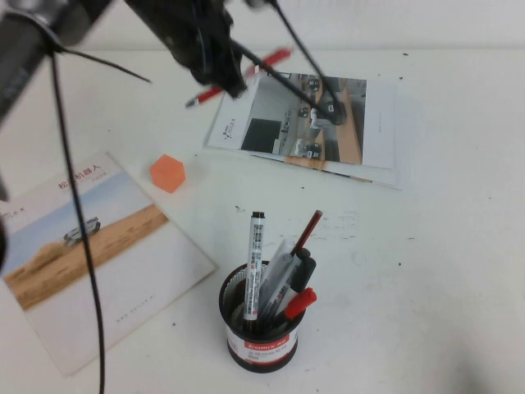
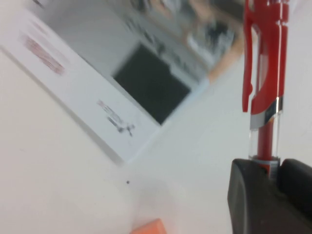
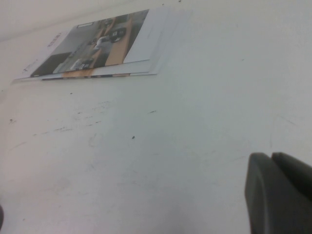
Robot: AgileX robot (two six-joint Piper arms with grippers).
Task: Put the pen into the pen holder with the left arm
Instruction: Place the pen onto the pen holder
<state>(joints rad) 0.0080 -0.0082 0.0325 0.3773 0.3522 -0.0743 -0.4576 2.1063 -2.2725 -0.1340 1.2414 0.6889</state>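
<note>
My left gripper (image 1: 236, 84) hangs above the far side of the table, over the near left corner of a leaflet, and is shut on the red pen (image 1: 246, 76), which it holds clear of the table and slanting. In the left wrist view the pen (image 2: 265, 73) sticks out from between the two black fingers of the left gripper (image 2: 273, 168), held by its clear middle part. The black mesh pen holder (image 1: 261, 324) stands at the near middle of the table, well apart from the pen. My right gripper (image 3: 270, 163) shows only in its wrist view, shut and empty, low over bare table.
The holder has in it a white marker (image 1: 256, 263), a dark-red pencil (image 1: 308, 232) and a red-capped pen (image 1: 299, 302). An orange cube (image 1: 168, 172) lies left of centre. A booklet (image 1: 82, 254) lies at the near left and a leaflet (image 1: 328, 123) at the back.
</note>
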